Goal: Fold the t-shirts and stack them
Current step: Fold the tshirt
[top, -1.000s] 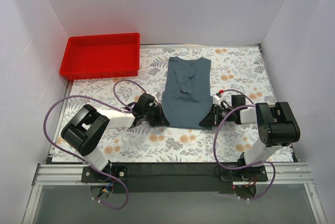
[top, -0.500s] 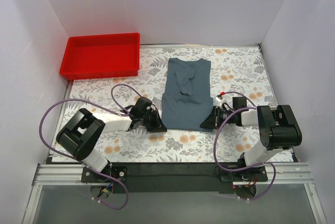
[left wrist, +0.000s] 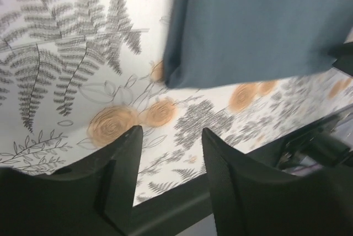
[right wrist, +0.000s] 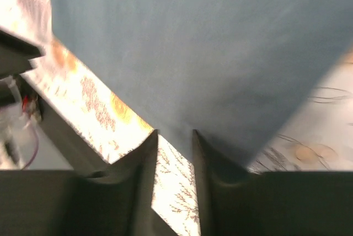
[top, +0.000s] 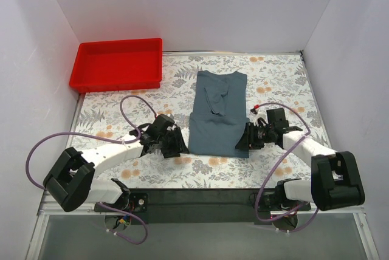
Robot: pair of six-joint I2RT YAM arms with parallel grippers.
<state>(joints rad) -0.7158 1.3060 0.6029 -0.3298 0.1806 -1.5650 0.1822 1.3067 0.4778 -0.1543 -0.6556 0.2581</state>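
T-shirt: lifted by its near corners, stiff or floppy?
Probably floppy: the t-shirt shows soft creases at its folded-in sleeve, so the middle would likely sag. Seems light: it lies thin and flat on the table. Pushed, it would probably bunch, not slide.

Top external: high, looking down. Wrist views: low, close, facing inward at near corners of the slate blue-grey fabric t-shirt [top: 219, 114], shared by all.

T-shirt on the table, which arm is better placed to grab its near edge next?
Probably the right. The right gripper has its fingertips at the t-shirt's near corner. The left gripper is open, with bare tablecloth between it and the fabric.
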